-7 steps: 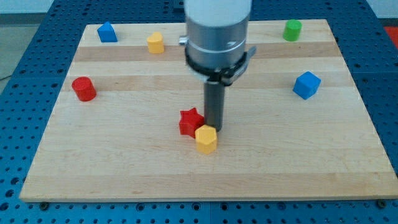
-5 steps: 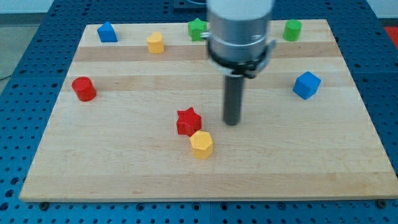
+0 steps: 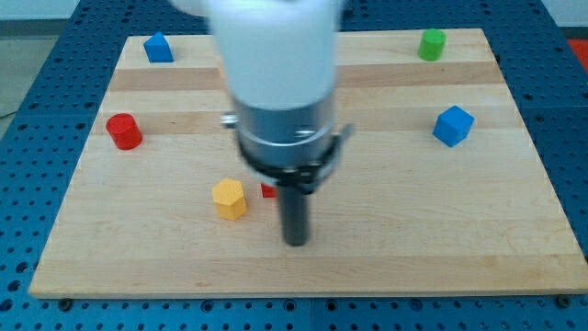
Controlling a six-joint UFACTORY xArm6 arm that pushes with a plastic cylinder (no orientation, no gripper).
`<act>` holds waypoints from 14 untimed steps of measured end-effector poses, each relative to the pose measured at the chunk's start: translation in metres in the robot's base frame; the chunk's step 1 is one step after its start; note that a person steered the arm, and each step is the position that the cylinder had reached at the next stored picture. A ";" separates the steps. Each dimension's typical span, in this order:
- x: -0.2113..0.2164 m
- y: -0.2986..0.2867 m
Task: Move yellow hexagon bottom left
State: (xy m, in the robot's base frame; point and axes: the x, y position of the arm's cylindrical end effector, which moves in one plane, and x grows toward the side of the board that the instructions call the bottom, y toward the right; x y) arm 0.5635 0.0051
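Hangs upright over the table's (image 3: 514,230) lower middle, pale blurred housing above a grey collar, dark rod pointing straight down, my tip (image 3: 296,243) resting on the wood.

The yellow hexagon (image 3: 229,198) rests flat on the table, upright, toward the view's left and slightly above my tip (image 3: 296,242), apart from it.

Board (image 3: 441,211) pale wood, smooth, matt; yellow hexagon (image 3: 229,199) matt plastic.
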 end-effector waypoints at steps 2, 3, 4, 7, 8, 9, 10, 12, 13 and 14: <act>-0.020 -0.101; -0.025 -0.114; -0.029 -0.059; -0.055 -0.176; -0.045 -0.185; -0.057 -0.132; -0.045 -0.134; -0.022 -0.191; -0.022 -0.208; -0.022 -0.214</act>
